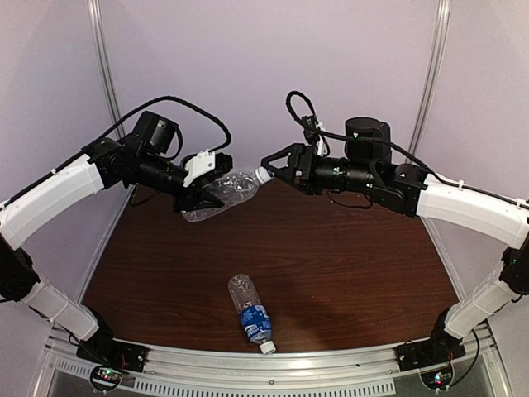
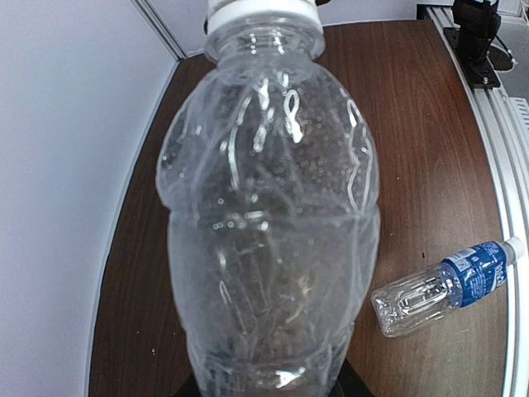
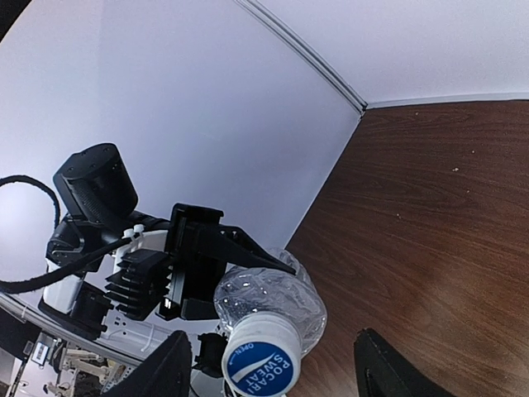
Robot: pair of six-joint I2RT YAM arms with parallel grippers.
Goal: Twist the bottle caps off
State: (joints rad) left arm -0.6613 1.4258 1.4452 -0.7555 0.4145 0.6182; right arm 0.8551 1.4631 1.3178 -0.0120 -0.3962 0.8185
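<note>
**Q:** Largest element first: what does the counter (image 1: 347,248) carry?

**A:** Only the labelled bottle (image 1: 250,310). It lies on its side near the front edge, with the other cap (image 1: 267,348) screwed on and pointing toward the arm bases. It appears to be parked there until it is wanted.

**Q:** And the arms?

**A:** The left arm (image 1: 74,186) and right arm (image 1: 463,207) reach in from opposite sides. They meet nose to nose above the far part of the counter.

**Q:** Why is the unlabelled bottle (image 2: 273,231) in the air?

**A:** It is held roughly level, with its base toward the left arm and its neck toward the right. This puts the neck in line with the right wrist, so a roll of that wrist could turn the cap (an inference, not something shown).

**Q:** How do the fingers stand?

**A:** The left fingers (image 1: 194,201) are clamped tight on the base end of the unlabelled bottle and act as the vice. The right fingers (image 3: 388,368) stand apart, one on each side of the neck. Neither touches anything, and they hold nothing.

**Q:** The smallest item?

**A:** The white cap (image 3: 260,356). It sits on the neck between the right fingers, its printed top facing the right wrist camera. The next move probably calls for a square pinch on its rim. The thin, crinkled bottle may twist in the left grip.
</note>
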